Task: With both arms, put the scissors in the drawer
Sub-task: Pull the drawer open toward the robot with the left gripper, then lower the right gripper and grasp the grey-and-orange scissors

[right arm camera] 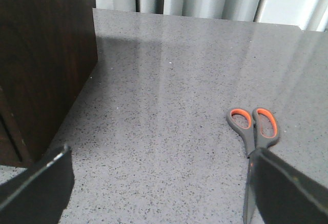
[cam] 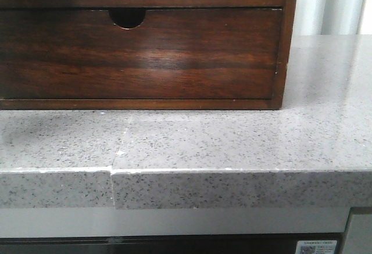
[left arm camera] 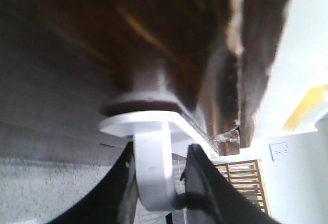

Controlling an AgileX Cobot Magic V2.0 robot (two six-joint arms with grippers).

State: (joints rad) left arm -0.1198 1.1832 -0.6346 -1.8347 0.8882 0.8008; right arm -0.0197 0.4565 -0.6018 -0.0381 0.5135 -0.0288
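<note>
The left gripper (left arm camera: 156, 183) is clamped on a white curved handle (left arm camera: 151, 172) beneath the dark reddish-brown wooden drawer (left arm camera: 154, 39). The right gripper (right arm camera: 159, 183), jaws wide apart, hangs near the grey-and-orange scissors (right arm camera: 254, 131) on the speckled grey stone counter (right arm camera: 169, 106). A straight, level pull is advised. No writing can be read.

scissors (right arm camera: 254, 147): blades visible beside right gripper finger (right arm camera: 287, 193), lower right of frame
cabinet (cam: 139, 45): cut off at top & left edges, front view
left wrist view: wood blurred, too close
</note>
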